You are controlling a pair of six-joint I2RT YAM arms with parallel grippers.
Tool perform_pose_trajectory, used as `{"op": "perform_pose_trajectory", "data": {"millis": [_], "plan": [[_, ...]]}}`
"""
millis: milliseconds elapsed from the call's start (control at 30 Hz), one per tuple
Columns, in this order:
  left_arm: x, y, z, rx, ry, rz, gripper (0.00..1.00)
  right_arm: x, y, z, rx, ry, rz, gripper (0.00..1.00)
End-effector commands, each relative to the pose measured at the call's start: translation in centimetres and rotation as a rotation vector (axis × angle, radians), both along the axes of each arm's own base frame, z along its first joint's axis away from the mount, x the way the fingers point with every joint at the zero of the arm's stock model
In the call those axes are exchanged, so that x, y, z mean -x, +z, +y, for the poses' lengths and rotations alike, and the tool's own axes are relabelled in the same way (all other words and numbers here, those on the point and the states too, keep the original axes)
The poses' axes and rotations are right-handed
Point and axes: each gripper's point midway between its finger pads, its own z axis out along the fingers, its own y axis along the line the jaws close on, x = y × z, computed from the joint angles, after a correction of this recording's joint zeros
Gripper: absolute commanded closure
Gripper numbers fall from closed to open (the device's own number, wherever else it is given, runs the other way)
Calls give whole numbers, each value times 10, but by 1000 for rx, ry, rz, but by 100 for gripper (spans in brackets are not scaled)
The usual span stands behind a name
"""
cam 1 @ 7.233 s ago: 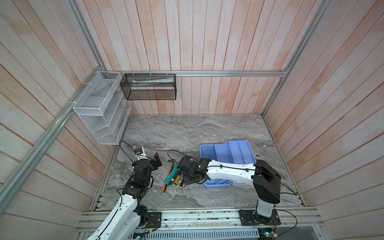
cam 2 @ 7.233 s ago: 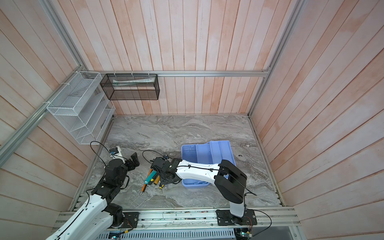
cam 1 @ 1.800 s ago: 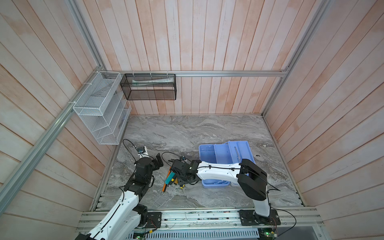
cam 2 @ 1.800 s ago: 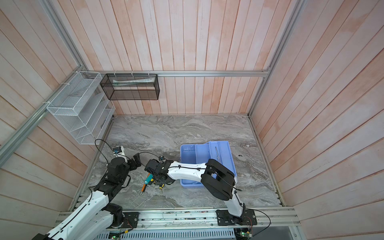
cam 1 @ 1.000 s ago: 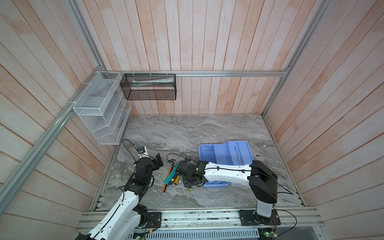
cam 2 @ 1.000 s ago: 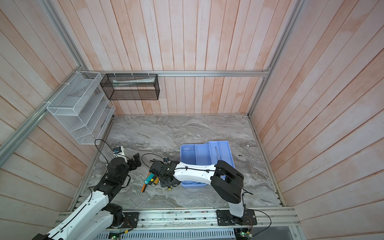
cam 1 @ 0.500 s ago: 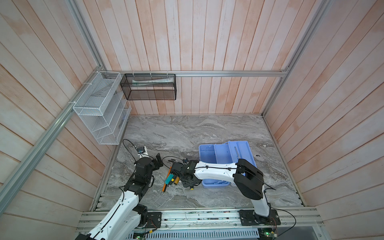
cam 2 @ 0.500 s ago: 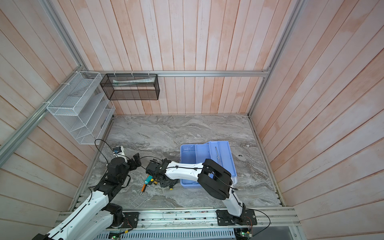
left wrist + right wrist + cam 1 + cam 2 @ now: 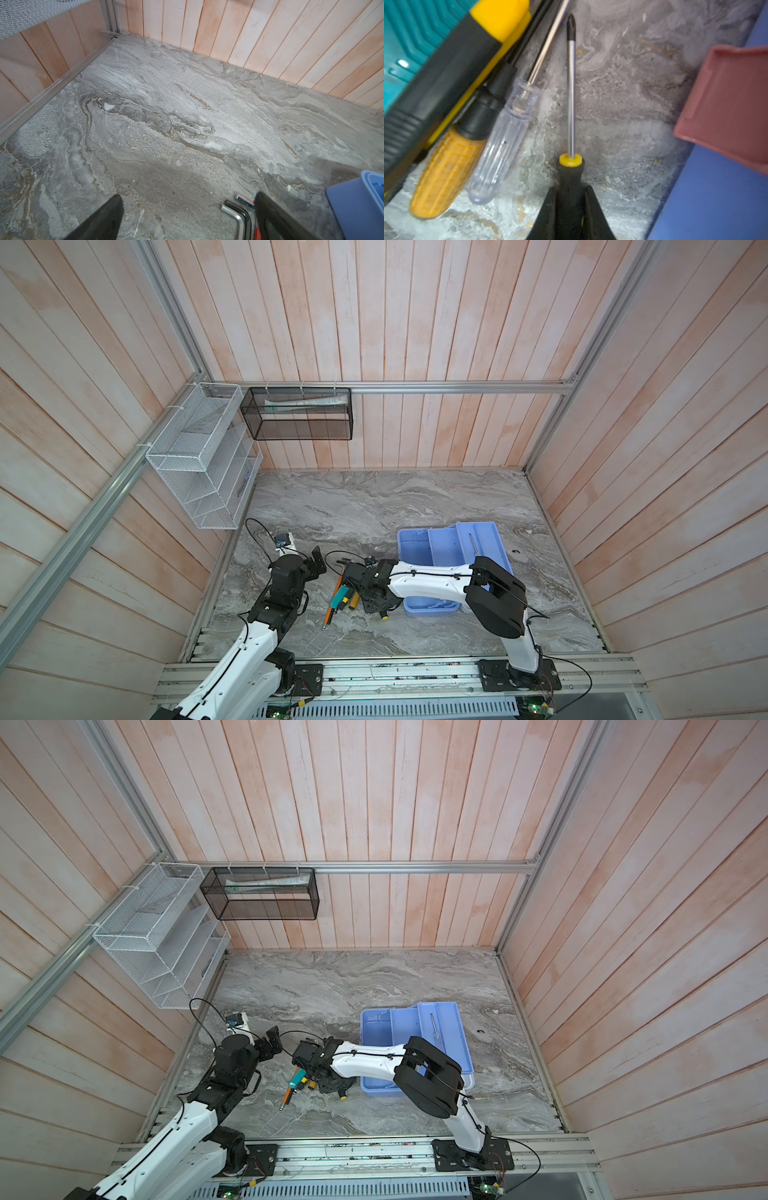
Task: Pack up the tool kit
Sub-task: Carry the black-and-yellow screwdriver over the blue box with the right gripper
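Right wrist view: pick step. The right gripper [image 9: 570, 193] has its jaws pinching the black-handled screwdriver [image 9: 571, 116], which looks to be lying on the tabletop [image 9: 623, 104] beside the loose tools [image 9: 446, 170].
Left gripper [image 9: 188, 197] jaws spread, holding nothing. In a top view, blue case [image 9: 415, 551] sits open at lower centre-right, just right of the pick. Next move, likely: lift clear, carry it over, drop it into a free compartment.

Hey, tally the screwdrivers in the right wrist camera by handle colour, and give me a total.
black-handled screwdriver: 1
clear-handled screwdriver: 1
orange-handled screwdriver: 1
Total: 3
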Motion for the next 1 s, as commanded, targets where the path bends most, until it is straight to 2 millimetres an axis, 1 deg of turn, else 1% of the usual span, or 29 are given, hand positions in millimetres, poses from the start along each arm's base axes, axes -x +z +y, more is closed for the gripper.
{"op": "perform_pose_trajectory", "data": {"millis": [0, 133, 267, 367, 467, 567, 733, 833, 933, 967], "plan": [[-3, 11, 0, 1, -2, -30, 0, -1, 13, -13, 39, -28, 1, 94], [-3, 11, 0, 2, -1, -31, 0, -8, 31, -15, 27, -42, -28, 100], [-3, 11, 1, 1, 0, -31, 0, -15, 46, -17, 4, -47, -50, 100], [-3, 11, 0, 1, 0, -30, 0, -20, 58, -14, -40, -40, -66, 100], [-3, 10, 0, 0, 0, -28, 0, -28, 75, -11, -91, -26, -88, 100], [-4, 10, 0, 0, -2, -25, 0, -38, 95, -14, -140, -15, -113, 100], [-3, 11, 0, 0, -1, -30, 0, -51, 123, -33, -187, 1, -149, 100], [-2, 11, 1, 1, 1, -30, 0, -59, 140, -49, -200, -9, -176, 100], [-3, 10, 1, 0, 0, -28, 0, -67, 161, -75, -192, -39, -220, 100], [-3, 10, 0, -1, 0, -27, 0, -69, 167, -87, -180, -61, -241, 100]]}}
